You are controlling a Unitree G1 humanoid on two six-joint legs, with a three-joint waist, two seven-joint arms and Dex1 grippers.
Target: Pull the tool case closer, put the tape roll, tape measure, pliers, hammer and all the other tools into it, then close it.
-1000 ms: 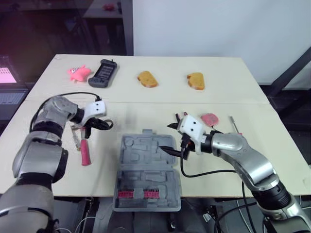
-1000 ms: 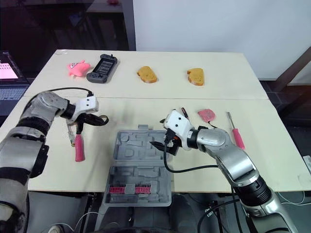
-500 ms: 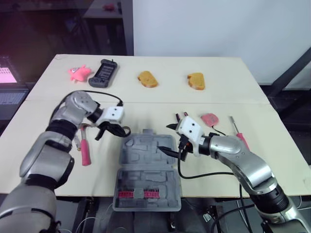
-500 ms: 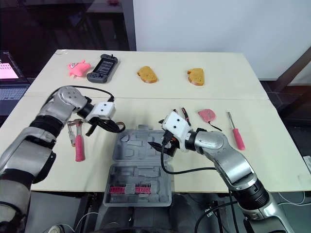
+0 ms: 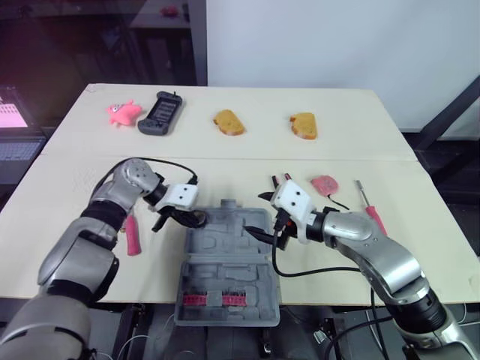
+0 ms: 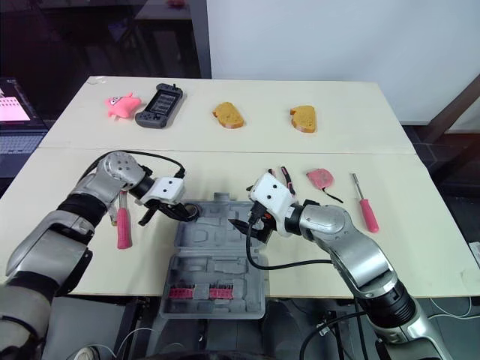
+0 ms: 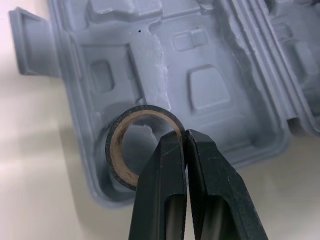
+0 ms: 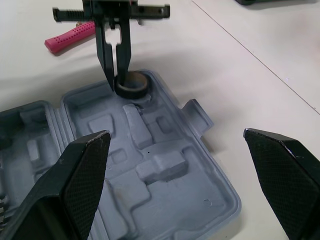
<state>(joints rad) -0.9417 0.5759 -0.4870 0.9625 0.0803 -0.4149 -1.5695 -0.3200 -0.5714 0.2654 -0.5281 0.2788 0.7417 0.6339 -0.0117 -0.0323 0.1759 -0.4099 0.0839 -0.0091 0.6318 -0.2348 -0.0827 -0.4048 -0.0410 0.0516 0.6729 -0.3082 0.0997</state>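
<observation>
Open tool case (image 5: 229, 259) sits at the desk's (image 5: 247, 150) near edge. Right gripper (image 5: 259, 215), spread wide, hovers over its right side. Left gripper (image 7: 185, 135) pinches the tape roll (image 7: 142, 145) by its wall at the case's far-left corner. Likely next move: seat it and let go.

Matt grey moulded plastic tool case (image 7: 210, 90), black tape roll (image 7: 116, 159) with cardboard core, smooth pale table (image 5: 247, 154)
</observation>
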